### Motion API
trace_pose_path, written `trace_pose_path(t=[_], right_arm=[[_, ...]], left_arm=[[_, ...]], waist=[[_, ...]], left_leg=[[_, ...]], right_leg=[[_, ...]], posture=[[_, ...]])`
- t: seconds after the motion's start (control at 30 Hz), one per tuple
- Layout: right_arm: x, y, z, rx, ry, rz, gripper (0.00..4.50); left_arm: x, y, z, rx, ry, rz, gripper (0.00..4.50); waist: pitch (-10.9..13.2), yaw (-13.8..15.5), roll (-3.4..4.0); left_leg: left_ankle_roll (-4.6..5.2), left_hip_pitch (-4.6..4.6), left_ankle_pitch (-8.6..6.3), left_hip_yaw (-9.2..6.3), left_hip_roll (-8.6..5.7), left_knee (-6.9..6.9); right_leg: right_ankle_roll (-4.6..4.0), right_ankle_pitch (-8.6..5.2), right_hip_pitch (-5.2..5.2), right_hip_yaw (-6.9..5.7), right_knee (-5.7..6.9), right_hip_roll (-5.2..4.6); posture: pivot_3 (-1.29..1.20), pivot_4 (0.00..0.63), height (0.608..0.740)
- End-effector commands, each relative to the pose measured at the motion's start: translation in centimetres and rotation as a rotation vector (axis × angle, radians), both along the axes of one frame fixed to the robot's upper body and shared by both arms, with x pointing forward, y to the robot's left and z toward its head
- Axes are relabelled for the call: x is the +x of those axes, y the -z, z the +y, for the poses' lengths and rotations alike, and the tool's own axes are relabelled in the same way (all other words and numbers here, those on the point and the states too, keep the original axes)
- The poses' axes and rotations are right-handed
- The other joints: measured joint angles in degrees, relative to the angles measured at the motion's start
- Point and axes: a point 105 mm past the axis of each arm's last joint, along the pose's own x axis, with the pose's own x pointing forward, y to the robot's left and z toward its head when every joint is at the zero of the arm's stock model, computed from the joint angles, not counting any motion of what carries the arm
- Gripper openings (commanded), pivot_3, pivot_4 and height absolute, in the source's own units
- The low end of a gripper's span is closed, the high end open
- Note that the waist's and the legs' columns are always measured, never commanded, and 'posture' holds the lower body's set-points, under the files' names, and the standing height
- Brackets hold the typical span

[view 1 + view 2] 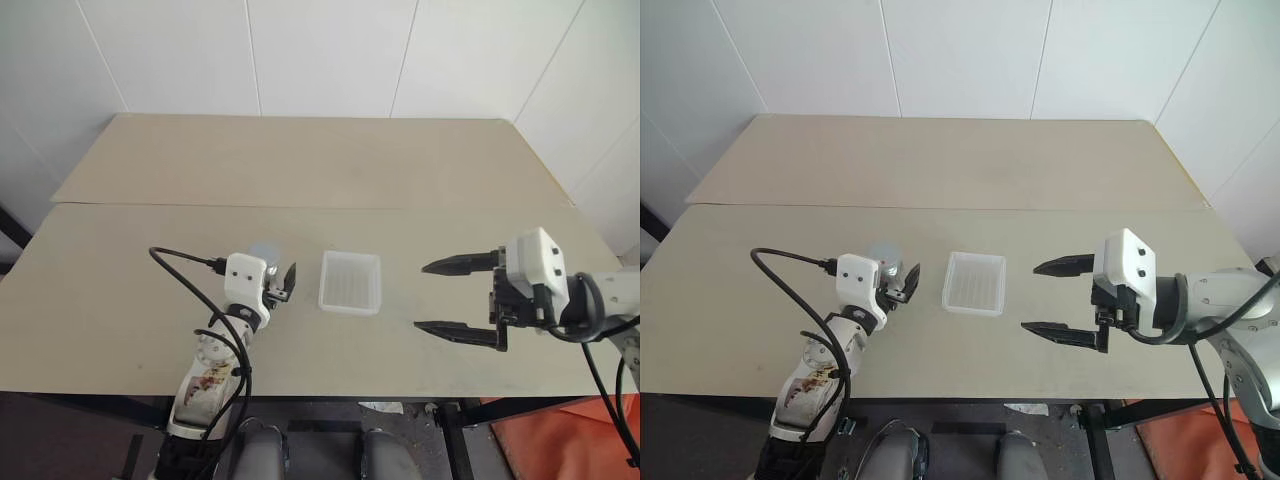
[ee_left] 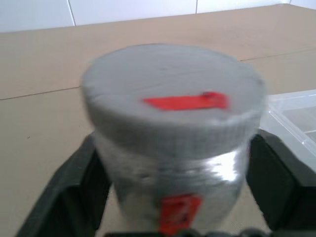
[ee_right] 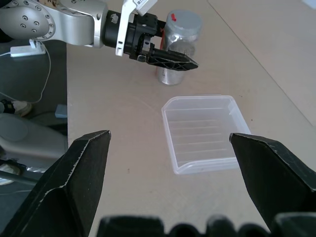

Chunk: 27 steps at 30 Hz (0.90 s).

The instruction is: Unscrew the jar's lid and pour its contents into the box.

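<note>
The jar (image 2: 173, 173), silvery-grey with a red stripe, stands upright on the table left of the box (image 1: 350, 283). Its lid (image 2: 173, 98), grey with a red mark, sits on top. My left gripper (image 1: 273, 268) reaches level around the jar's body, and both fingers (image 2: 74, 192) stand open at its sides below the lid. The contents are hidden inside the jar. The box is a shallow translucent white tray, and nothing lies in it. My right gripper (image 1: 421, 297) hovers open to the right of the box, pointing left toward it, with nothing between its fingers.
The beige table (image 1: 300, 160) has a seam running across it behind the jar and box. A black cable (image 1: 185, 265) loops from my left wrist over the table. White walls (image 1: 320, 50) stand behind the table's far edge.
</note>
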Motion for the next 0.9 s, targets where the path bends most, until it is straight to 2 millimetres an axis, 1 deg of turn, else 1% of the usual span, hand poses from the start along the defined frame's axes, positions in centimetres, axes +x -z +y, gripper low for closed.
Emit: trace_pose_path(t=[0.03, 0.1, 0.23, 0.3, 0.33, 0.4, 0.43, 0.5, 0.53, 0.6, 0.63, 0.7, 0.8, 0.9], right_arm=[[-0.5, -1.0, 0.2, -0.004, -0.012, -0.048, 4.5], [-0.6, -1.1, 0.5, 0.005, -0.022, -0.049, 4.5], [-0.4, -1.5, 1.6, 0.048, -0.041, -0.069, 4.5], [0.4, -2.1, 2.9, 0.097, -0.037, -0.091, 4.5], [1.0, -2.4, 3.7, 0.127, -0.033, -0.1, 4.5], [2.1, -3.0, 4.9, 0.168, -0.023, -0.111, 4.5], [2.8, -3.5, 5.7, 0.198, -0.011, -0.119, 4.5], [3.8, -4.3, 7.0, 0.237, 0.0, -0.123, 4.5], [4.3, -4.9, 7.7, 0.265, -0.003, -0.124, 4.5], [5.1, -6.2, 9.2, 0.317, -0.008, -0.112, 4.5], [5.4, -6.7, 9.7, 0.33, -0.009, -0.106, 4.5], [6.1, -7.8, 11.0, 0.354, -0.005, -0.105, 4.5], [6.7, -9.1, 12.7, 0.382, 0.003, -0.088, 4.5], [6.4, -9.8, 14.0, 0.385, -0.014, -0.066, 4.5]], left_arm=[[0.0, -1.4, 0.2, 0.005, -0.016, -0.069, 2.57], [0.0, -1.7, 0.5, -0.007, -0.022, -0.077, 1.96], [0.5, -3.7, 1.0, -0.031, 0.051, -0.091, 1.95], [1.2, -6.0, 1.8, -0.039, 0.176, -0.082, 1.95], [1.2, -7.4, 2.1, -0.025, 0.273, -0.088, 1.95], [1.3, -9.4, 2.7, -0.012, 0.421, -0.064, 1.95], [1.2, -10.4, 2.9, 0.005, 0.524, -0.054, 1.95], [0.8, -11.8, 3.2, 0.025, 0.672, -0.02, 1.95], [0.5, -12.2, 3.2, 0.071, 0.757, -0.035, 1.95], [0.2, -12.6, 2.9, 0.155, 0.914, -0.005, 1.95], [0.2, -12.6, 2.8, 0.177, 0.964, 0.011, 1.95], [0.3, -13.2, 2.0, 0.157, 1.075, 0.02, 1.95], [0.5, -13.3, 0.7, 0.175, 1.18, 0.013, 1.95], [1.0, -12.8, -0.7, 0.211, 1.226, 0.016, 1.95]], waist=[[0.0, 0.0, 0.0], [0.0, 0.0, 0.0], [0.0, 0.0, 0.0], [0.0, -0.3, -0.01], [0.0, -0.6, -0.02], [0.0, -1.1, -0.01], [0.0, -1.2, -0.01], [0.0, -1.5, 0.01], [0.0, -1.5, 0.01], [0.0, -1.5, 0.03], [0.1, -1.4, 0.04], [0.1, -1.1, 0.05], [0.1, -0.9, 0.05], [0.1, -1.0, 0.05]], left_leg=[[0.0, 0.0, 0.0, 0.0, 0.0, 0.0], [0.0, 0.0, 0.0, 0.0, 0.0, 0.0], [0.0, 0.01, 0.0, 0.0, 0.01, 0.0], [0.0, 0.02, 0.0, -0.02, 0.02, 0.01], [0.0, 0.02, 0.0, -0.04, 0.04, 0.01], [0.0, 0.0, 0.0, -0.08, 0.07, 0.01], [0.0, 0.0, 0.0, -0.09, 0.07, -0.01], [0.0, -0.04, 0.0, -0.1, 0.05, -0.03], [0.0, -0.06, 0.0, -0.09, 0.01, -0.06], [0.0, -0.1, 0.0, -0.05, 0.01, -0.06], [0.0, -0.13, 0.0, -0.04, 0.0, -0.07], [0.0, -0.17, 0.01, -0.07, 0.02, -0.06], [0.0, -0.26, 0.01, -0.08, 0.02, -0.03], [0.0, -0.46, 0.01, -0.08, 0.02, -0.02]], right_leg=[[0.0, 0.0, 0.0, 0.0, 0.0, 0.0], [0.0, 0.0, 0.0, 0.0, 0.0, 0.0], [0.0, 0.0, -0.01, 0.0, 0.01, 0.01], [0.0, 0.0, -0.02, -0.03, 0.05, 0.03], [0.0, 0.0, -0.02, -0.03, 0.04, 0.07], [-0.01, 0.0, -0.08, -0.03, 0.07, 0.13], [0.0, -0.01, -0.09, -0.03, 0.08, 0.12], [0.0, -0.01, -0.1, -0.04, 0.01, 0.11], [0.01, -0.01, -0.13, -0.04, -0.03, 0.06], [0.03, -0.02, -0.16, -0.04, -0.02, 0.04], [0.02, -0.02, -0.21, -0.04, -0.01, 0.04], [0.01, -0.02, -0.24, -0.08, 0.03, 0.05], [0.01, -0.01, -0.27, -0.12, 0.02, 0.04], [0.01, -0.01, -0.46, -0.11, 0.05, 0.04]], posture=[[0.0, 0.15, 0.74], [0.0, 0.15, 0.74], [0.0, 0.15, 0.74], [0.0, 0.15, 0.74], [0.0, 0.15, 0.74], [0.0, 0.15, 0.74], [0.0, 0.15, 0.74], [0.0, 0.15, 0.74], [0.0, 0.15, 0.74], [0.0, 0.15, 0.74], [0.0, 0.15, 0.74], [0.0, 0.15, 0.74], [0.0, 0.15, 0.74], [0.0, 0.15, 0.74]])
